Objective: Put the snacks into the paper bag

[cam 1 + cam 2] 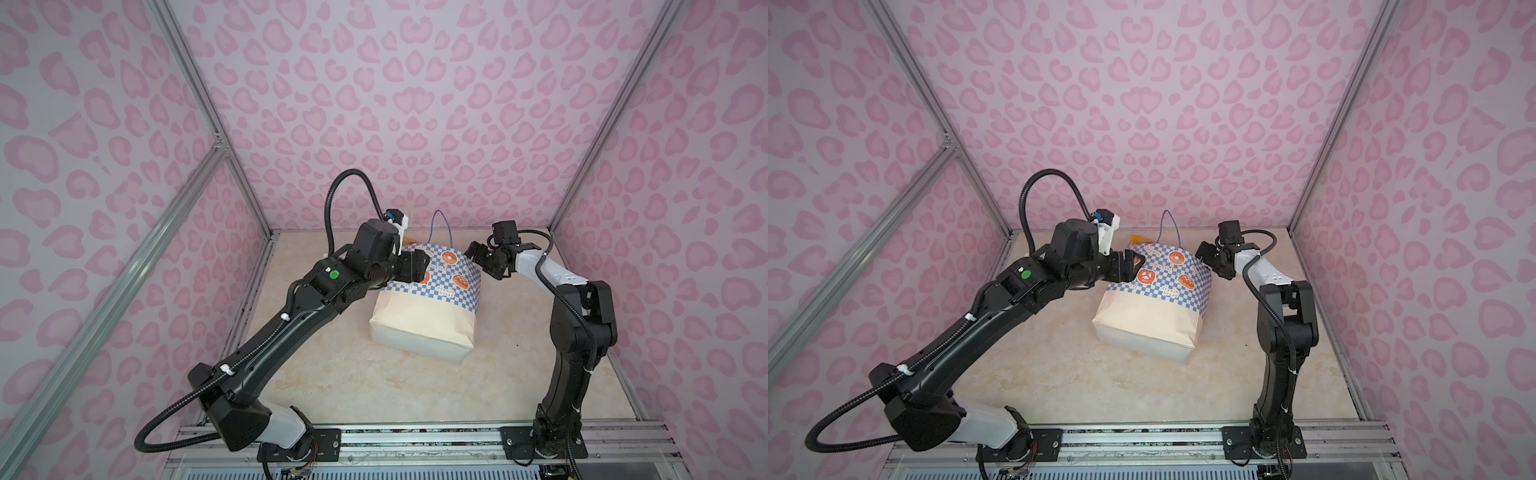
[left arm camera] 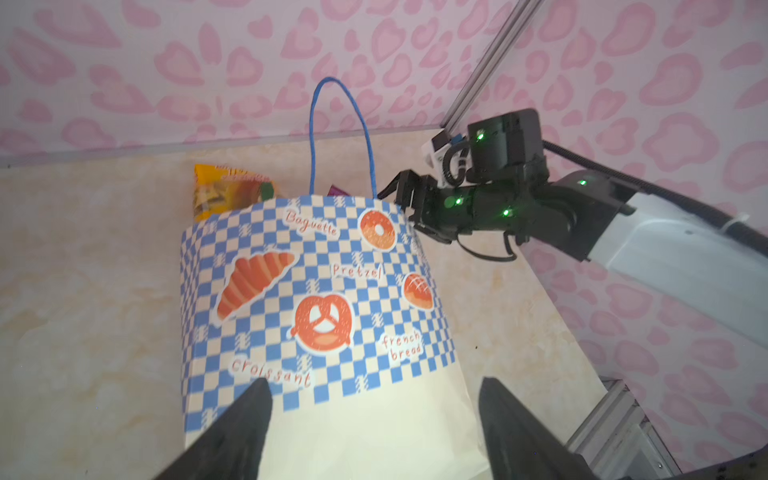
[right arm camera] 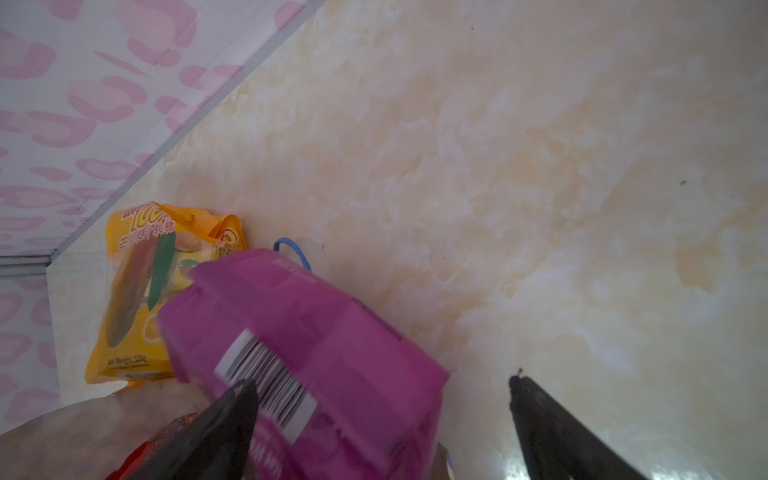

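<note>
left gripper (image 2: pixel 372 380) jaws apart, empty, facing paper bag (image 1: pixel 428 320) front | right gripper (image 3: pixel 382 380) jaws apart, nothing held | purple pouch (image 3: pixel 316 332) blurred at bag mouth | yellow mango pouch (image 3: pixel 133 291) above far rim | bag mid-table (image 1: pixel 374 386)

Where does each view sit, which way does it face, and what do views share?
Top view: high in front, looking down at the paper bag; both arms.
Top view: near-identical aim at the bag; both arms.
Left wrist: behind the left gripper, facing the bag's print and right gripper.
Right wrist: by the bag's mouth, facing yellow packet, purple packet; own fingers.
Shared: yellow packet, both wrists.
</note>
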Controlling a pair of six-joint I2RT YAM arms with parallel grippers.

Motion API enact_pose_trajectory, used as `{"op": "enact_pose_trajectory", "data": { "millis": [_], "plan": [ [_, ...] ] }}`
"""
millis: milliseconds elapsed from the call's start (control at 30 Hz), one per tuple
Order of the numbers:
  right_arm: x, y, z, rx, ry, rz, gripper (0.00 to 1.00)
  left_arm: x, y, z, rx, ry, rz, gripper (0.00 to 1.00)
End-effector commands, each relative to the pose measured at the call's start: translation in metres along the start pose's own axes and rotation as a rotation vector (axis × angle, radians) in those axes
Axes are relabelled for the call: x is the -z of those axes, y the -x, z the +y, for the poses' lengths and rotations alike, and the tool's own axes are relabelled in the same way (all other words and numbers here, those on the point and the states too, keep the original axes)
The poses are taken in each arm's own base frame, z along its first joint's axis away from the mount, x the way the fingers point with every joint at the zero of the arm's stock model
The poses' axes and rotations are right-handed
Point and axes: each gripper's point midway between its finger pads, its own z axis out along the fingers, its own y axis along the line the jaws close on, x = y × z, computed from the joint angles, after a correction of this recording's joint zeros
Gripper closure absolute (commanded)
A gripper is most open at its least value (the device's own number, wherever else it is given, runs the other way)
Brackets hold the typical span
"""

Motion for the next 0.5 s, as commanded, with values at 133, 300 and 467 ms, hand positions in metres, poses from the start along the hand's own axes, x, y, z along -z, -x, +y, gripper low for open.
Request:
{"op": "enact_pose_trajectory", "data": {
  "millis": [133, 300, 467],
  "plan": [
    [-0.005, -0.034, -0.004, -0.018, 0.054, 0.037, 0.17, -0.013, -0.106, 0.053, 0.249, 0.077, 0.131, 0.18],
    [0.000, -0.060, -0.005, -0.022, 0.084, 0.069, 0.23, -0.032, -0.145, 0.059, 0.417, 0.032, 0.175, 0.16],
    [0.010, -0.085, -0.007, -0.030, 0.093, 0.086, 0.24, -0.053, -0.145, 0.059, 0.547, 0.020, 0.161, 0.13]
  ]
}}
